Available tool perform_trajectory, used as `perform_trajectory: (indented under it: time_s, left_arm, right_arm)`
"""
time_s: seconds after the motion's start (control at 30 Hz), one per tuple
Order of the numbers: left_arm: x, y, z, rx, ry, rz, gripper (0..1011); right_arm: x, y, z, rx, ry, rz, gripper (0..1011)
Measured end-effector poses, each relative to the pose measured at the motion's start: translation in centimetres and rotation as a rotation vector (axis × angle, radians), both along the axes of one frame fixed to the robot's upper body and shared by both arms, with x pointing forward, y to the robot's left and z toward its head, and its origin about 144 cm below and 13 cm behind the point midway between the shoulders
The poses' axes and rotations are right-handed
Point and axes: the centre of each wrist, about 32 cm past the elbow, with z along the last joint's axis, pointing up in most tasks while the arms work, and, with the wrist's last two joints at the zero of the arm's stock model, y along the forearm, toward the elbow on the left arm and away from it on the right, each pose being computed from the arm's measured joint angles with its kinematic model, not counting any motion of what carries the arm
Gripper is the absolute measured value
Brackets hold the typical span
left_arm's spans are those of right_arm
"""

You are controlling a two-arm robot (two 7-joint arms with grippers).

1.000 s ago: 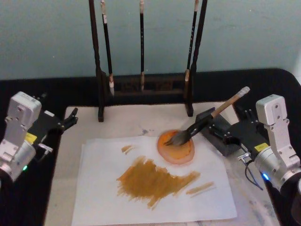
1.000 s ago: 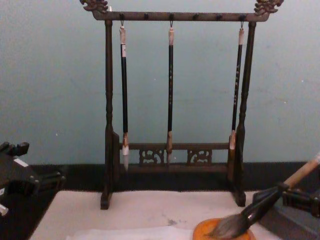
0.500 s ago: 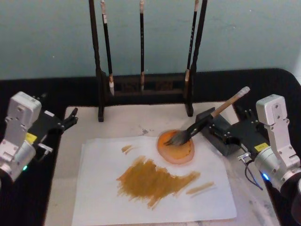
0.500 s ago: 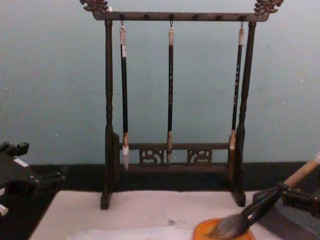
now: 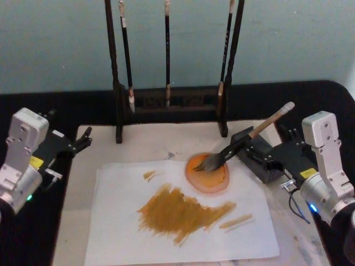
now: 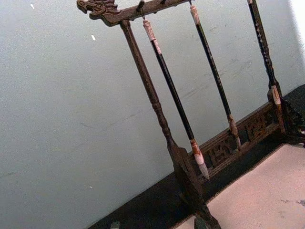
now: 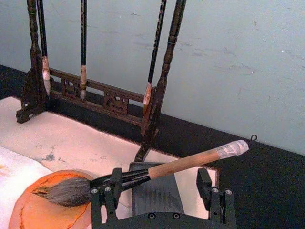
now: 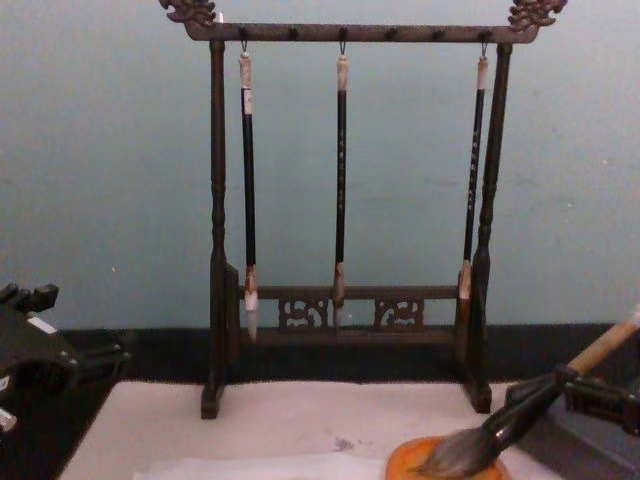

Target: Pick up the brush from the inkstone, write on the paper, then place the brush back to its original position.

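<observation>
Brush [image 5: 244, 139] lies tilted at right of centre in the head view, hair tip resting in the orange inkstone [image 5: 208, 174], black ferrule leaning on the dark grey block [image 5: 256, 155], tan handle pointing toward the upper right. Right gripper [image 7: 159, 195] sits at the lower edge of the right wrist view, jaws spread wide on either side of the handle and touching nothing; left gripper [image 5: 77, 142] is parked at the left edge of the head view, beside the mat [image 5: 161, 144], its jaws apart and empty. Paper [image 5: 122, 233] fills the lower centre of the head view, bearing ochre strokes [image 5: 180, 213], with the inkstone on its upper right part; the brush stand [image 8: 345, 210] with three thin brushes [image 8: 340, 180] is at the top centre.
</observation>
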Motion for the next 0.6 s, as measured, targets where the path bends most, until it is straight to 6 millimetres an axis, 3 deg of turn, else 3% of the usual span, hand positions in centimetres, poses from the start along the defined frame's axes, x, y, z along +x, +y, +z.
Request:
perform_trajectory:
  time_s: [0.6]
  left_arm:
    - [0.0, 0.0, 0.0, 0.0, 0.0, 0.0, 1010]
  right_arm:
    - [0.0, 0.0, 0.0, 0.0, 0.0, 0.0, 1000]
